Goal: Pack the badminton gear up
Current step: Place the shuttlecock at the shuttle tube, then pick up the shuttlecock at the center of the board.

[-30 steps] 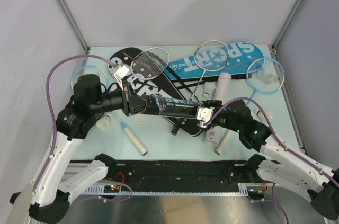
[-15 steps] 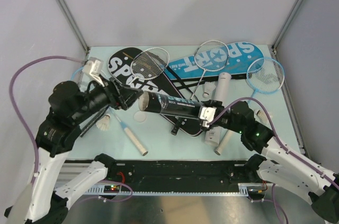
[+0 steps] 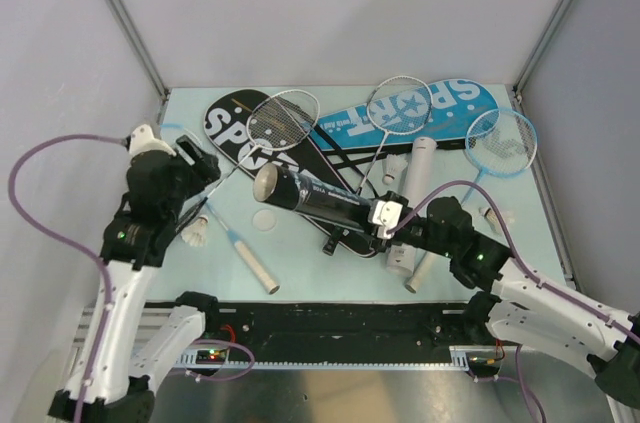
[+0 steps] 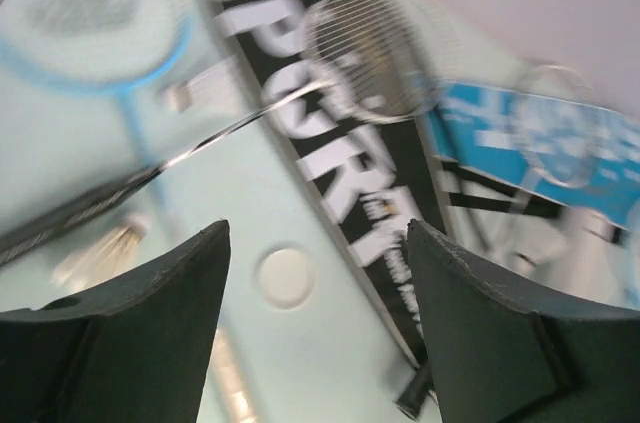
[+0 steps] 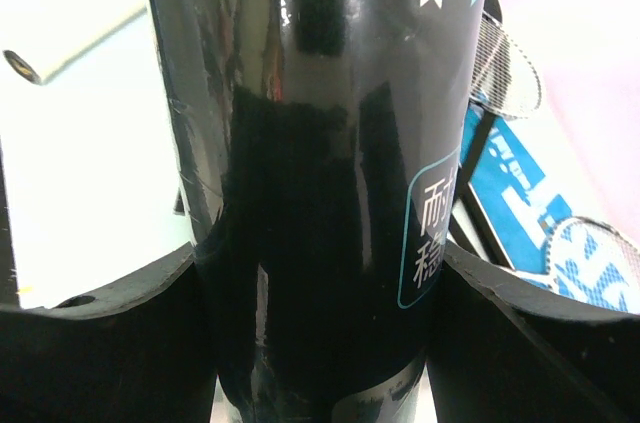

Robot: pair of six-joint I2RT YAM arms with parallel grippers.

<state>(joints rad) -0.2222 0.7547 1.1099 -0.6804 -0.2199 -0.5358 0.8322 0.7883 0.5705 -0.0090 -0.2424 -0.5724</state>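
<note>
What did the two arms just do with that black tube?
The left gripper drew back leftward from the open end of the black tube and opened, empty. The right gripper still holds the tube, which shifted only slightly. Rackets and covers stayed put.

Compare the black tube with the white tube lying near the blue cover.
The black tube is dark and glossy with print; the white tube is plain. The black tube is clamped in the right gripper; the white tube lies ungripped on the table. Both are long, slim cylinders.
</note>
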